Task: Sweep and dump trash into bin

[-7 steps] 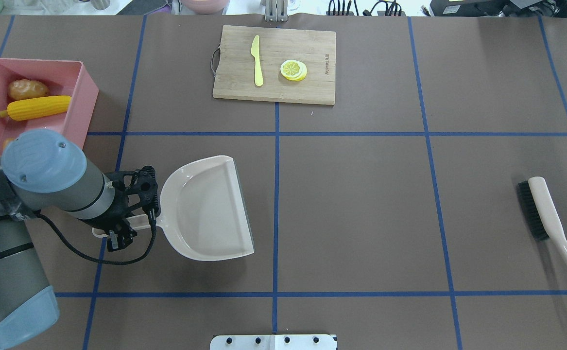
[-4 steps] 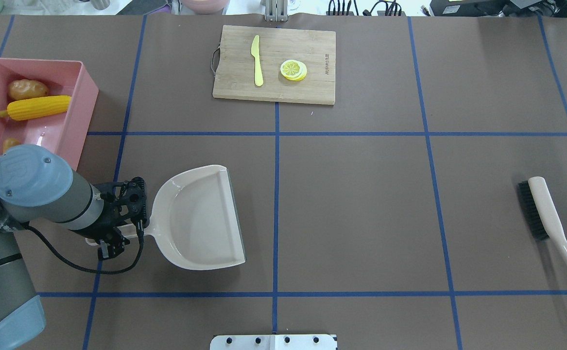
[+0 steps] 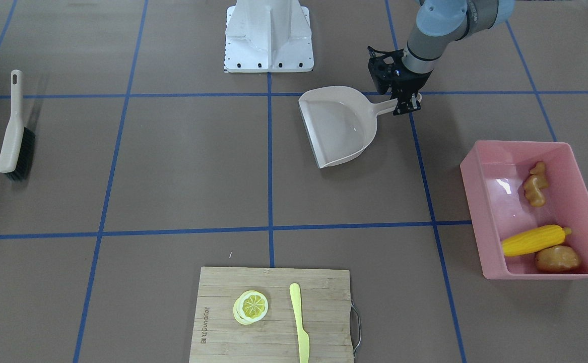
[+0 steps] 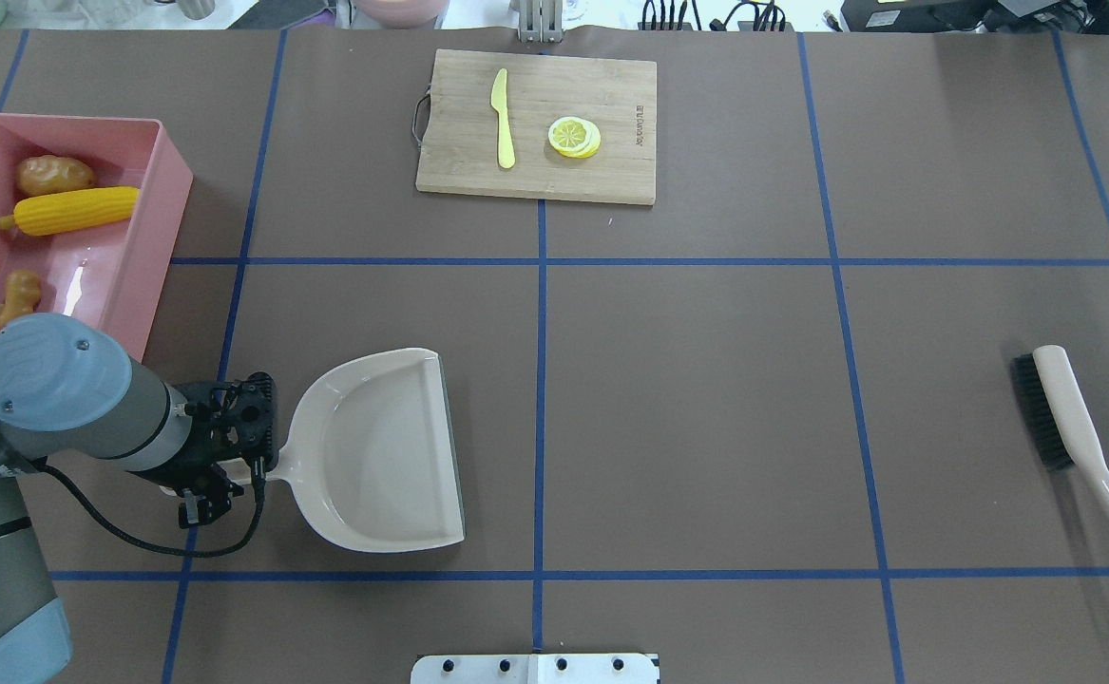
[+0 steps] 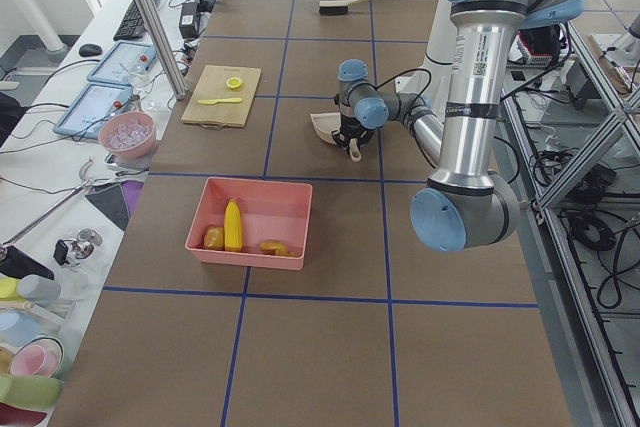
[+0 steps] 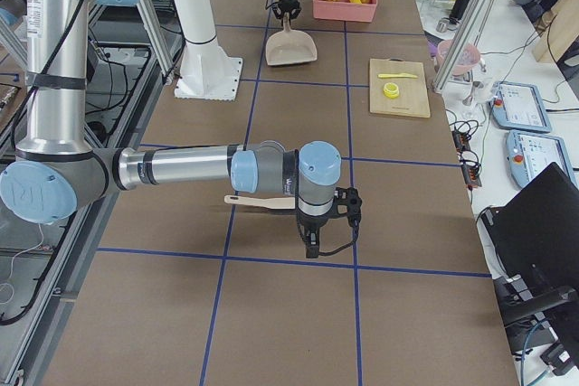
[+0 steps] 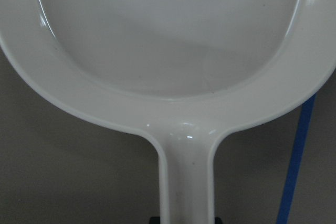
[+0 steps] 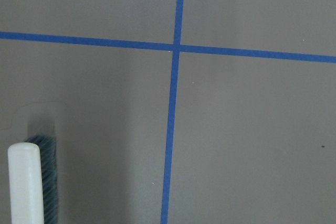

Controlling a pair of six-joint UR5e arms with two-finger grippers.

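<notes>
The pink bin (image 4: 162,204) stands at the left edge of the overhead view, and at the right of the front view (image 3: 475,201). In it lie the yellow corn cob (image 4: 69,211), the brown potato (image 4: 53,175) and the tan ginger root (image 4: 5,299). My left gripper (image 4: 240,467) is shut on the handle of the beige dustpan (image 4: 373,456), which is empty and sits low over the table, in front of the bin. The left wrist view shows the pan (image 7: 168,51) and its handle. My right gripper (image 6: 326,216) shows only in the exterior right view, above the brush (image 6: 258,201); it is open.
The beige brush (image 4: 1077,437) lies on the table at the far right. A wooden cutting board (image 4: 611,171) at the back middle bears a yellow knife (image 4: 503,119) and a lemon slice (image 4: 574,136). The robot's base plate (image 4: 535,668) is at the front edge.
My left arm has drawn the dustpan back toward the robot and a little left, away from the bin. The ginger root, hidden by the arm before, now shows.
</notes>
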